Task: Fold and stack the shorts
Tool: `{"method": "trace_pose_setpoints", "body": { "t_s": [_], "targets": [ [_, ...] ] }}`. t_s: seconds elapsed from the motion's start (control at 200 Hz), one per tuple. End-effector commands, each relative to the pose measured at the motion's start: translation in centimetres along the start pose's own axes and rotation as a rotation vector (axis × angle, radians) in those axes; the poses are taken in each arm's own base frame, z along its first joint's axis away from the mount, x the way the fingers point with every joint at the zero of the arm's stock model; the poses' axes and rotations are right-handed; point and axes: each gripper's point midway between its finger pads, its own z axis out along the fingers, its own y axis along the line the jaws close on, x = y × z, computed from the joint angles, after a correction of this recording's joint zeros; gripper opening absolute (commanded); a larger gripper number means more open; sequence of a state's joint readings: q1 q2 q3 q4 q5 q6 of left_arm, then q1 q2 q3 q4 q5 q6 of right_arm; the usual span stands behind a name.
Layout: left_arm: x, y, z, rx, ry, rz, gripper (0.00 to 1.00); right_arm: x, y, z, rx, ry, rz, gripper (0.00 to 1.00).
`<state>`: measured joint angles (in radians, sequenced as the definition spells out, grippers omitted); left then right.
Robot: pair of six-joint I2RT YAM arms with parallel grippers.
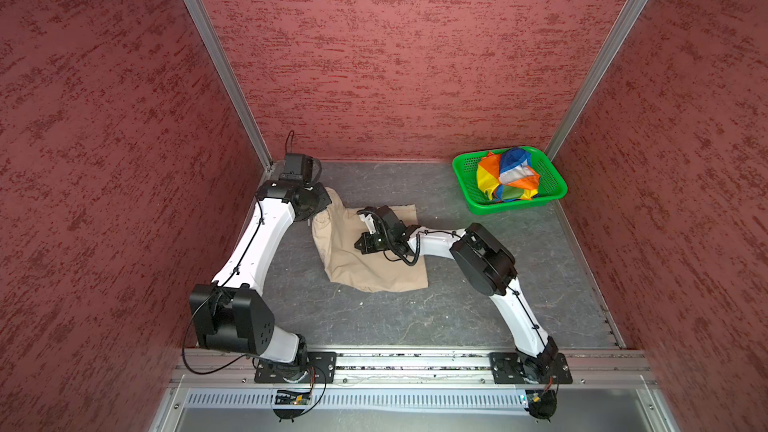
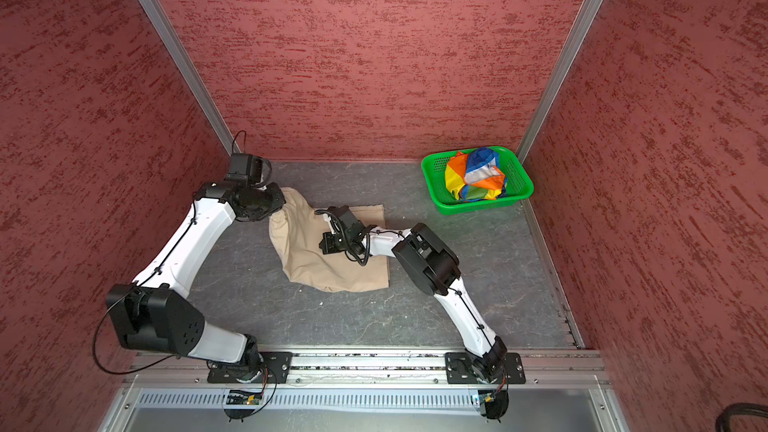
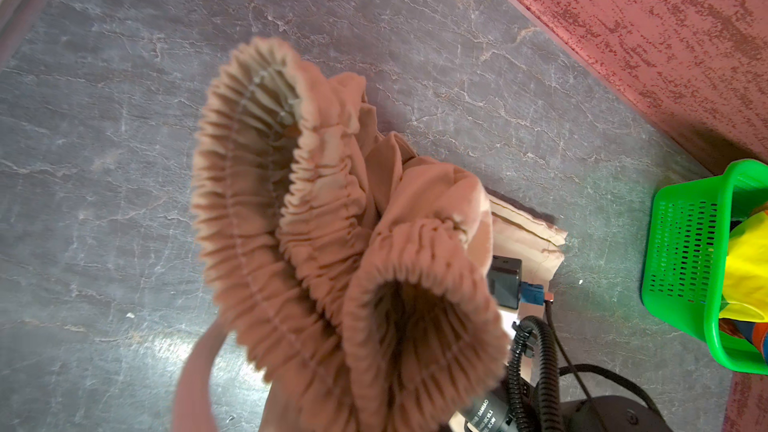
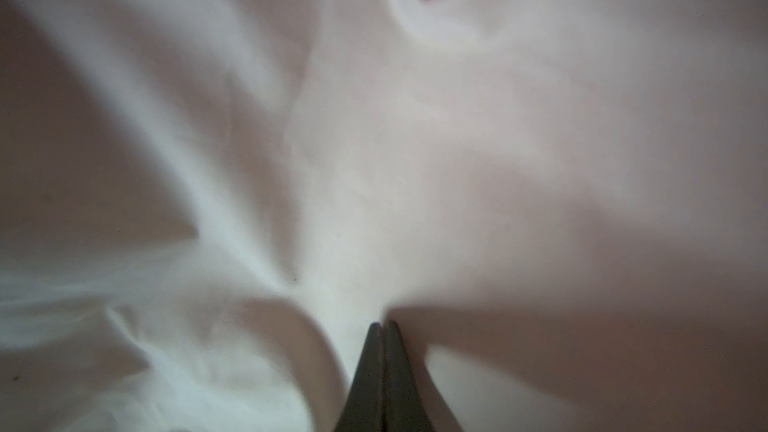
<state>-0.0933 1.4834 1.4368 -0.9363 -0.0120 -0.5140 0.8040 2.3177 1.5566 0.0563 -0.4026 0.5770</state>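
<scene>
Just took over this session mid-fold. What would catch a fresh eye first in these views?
The beige shorts sprawl mid-table, their gathered waistband lifted at the far left by the left gripper, while the right gripper, jaws shut, presses down on the cloth's middle. In the far right corner, the rainbow-striped shorts sit crumpled in the green basket.

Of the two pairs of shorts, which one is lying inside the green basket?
The rainbow-striped shorts, bunched up in the green basket. The beige shorts lie outside it on the grey table.
</scene>
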Motion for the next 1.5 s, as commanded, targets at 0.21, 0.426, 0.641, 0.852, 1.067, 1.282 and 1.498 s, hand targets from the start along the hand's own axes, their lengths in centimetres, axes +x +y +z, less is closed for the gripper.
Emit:
{"method": "trace_pose_setpoints", "body": {
  "t_s": [0.21, 0.426, 0.641, 0.852, 1.067, 1.282, 1.498],
  "targets": [
    [-2.9, 1.1, -2.3, -0.132, -0.101, 0.082, 0.08, -2.1, -2.4, -10.6, 0.095, -0.142, 0.003, 0.00],
    [-3.3, 0.5, -2.7, -0.124, -0.109, 0.087, 0.08, 0.9, -6.8, -14.8, 0.207, -0.160, 0.084, 0.00],
    [-2.9, -1.1, -2.5, -0.110, -0.098, 0.107, 0.09, 2.9, -7.9, -13.8, 0.180, -0.130, 0.134, 0.00],
    [-1.2, -3.2, -1.2, -0.110, -0.064, 0.146, 0.09, 3.8, -8.9, -12.3, 0.154, -0.121, 0.179, 0.00],
    [0.7, -5.6, 0.8, -0.092, -0.009, 0.167, 0.09, 5.0, -9.5, -11.5, 0.132, -0.110, 0.211, 0.00],
    [2.6, -7.7, 2.9, -0.108, 0.055, 0.201, 0.09, 5.4, -9.8, -11.5, 0.134, -0.111, 0.212, 0.00],
    [4.2, -10.2, 3.8, -0.075, 0.084, 0.213, 0.11, 5.6, -9.8, -11.2, 0.123, -0.106, 0.215, 0.00]
  ]
}}
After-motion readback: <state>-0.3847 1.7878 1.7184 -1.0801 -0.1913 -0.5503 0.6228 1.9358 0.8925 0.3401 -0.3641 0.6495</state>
